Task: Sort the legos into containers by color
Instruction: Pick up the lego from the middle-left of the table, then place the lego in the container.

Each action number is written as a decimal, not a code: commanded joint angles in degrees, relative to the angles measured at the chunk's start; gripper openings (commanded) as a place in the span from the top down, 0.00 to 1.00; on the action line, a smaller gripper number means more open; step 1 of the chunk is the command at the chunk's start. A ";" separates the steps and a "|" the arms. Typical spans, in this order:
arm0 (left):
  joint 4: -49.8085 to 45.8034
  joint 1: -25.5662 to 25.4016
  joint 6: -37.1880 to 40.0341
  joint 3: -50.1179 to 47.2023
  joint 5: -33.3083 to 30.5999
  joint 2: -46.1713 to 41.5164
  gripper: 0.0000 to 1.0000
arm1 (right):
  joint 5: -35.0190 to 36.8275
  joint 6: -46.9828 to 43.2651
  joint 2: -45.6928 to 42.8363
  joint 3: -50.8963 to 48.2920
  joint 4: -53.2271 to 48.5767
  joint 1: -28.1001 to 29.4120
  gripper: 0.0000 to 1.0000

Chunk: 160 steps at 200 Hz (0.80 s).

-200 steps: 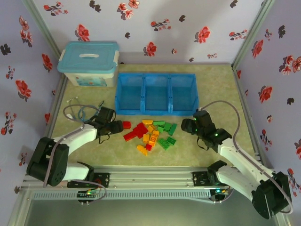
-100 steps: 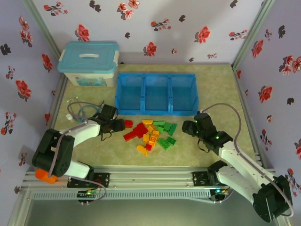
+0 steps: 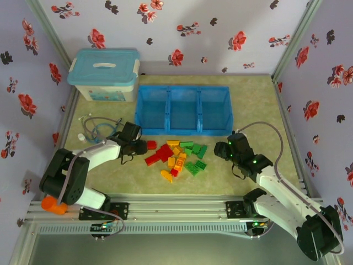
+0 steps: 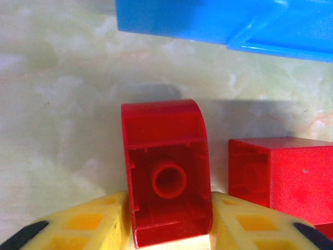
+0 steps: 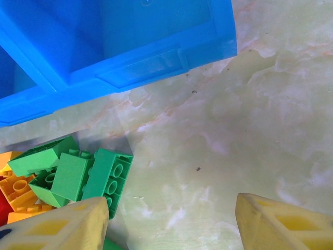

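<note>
Legos (image 3: pixel 176 154) sit in a loose pile on the table (image 3: pixel 251 102), just in front of the blue three-compartment tray (image 3: pixel 183 130) and between the two arms. In the pile, reds are mostly on the left, orange-yellow in the middle, greens on the right.

One red brick (image 4: pixel 166 172) with a rounded top edge lies at the pile's left end, hollow underside facing the wrist camera. Left gripper (image 4: pixel 169 221) is on it, with a yellow finger (image 4: pixel 88 226) pressed to each lower side, so the jaws are closed onto the brick. The brick is resting on the table, near the tray wall (image 4: pixel 208 21) but apart from it. A second red brick (image 4: pixel 281 174) sits just beside it to the right, with a narrow gap between them. From above, the left gripper (image 3: pixel 140 147) is low at the pile's left edge, with the red brick (image 3: pixel 150 145) at its tip.

Right gripper (image 3: pixel 220 149) is near the pile's right side, below the tray's right front corner. In the wrist view, the right gripper (image 5: pixel 171 221) has its jaws wide apart with only bare table between them, holding nothing. Green bricks (image 5: pixel 88 177) are just beside its left finger (image 5: pixel 57 224). The tray corner (image 5: pixel 140 65) is beyond them.

A pale-blue lidded storage box (image 3: pixel 103 74) is at the back left, just beside the tray. A coiled cable (image 3: pixel 94 130) lies near the left arm.
</note>
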 commanded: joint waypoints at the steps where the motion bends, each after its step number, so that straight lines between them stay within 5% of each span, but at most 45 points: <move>1: -3.33 -1.19 1.08 1.22 -1.50 0.20 0.64 | 1.30 1.78 -0.83 -1.11 0.92 0.43 0.35; 36: -4.91 -1.90 0.45 -0.41 -3.09 -4.44 0.73 | 1.48 2.09 -1.64 -1.62 0.78 0.43 0.36; 99: -10.26 -2.55 0.40 3.33 -2.88 -18.40 0.74 | 0.46 3.26 -2.60 -3.21 1.57 0.51 0.37; 160: -10.26 -1.70 4.60 18.64 -0.64 -7.62 0.74 | -1.07 3.53 -1.72 -2.23 0.57 2.22 0.37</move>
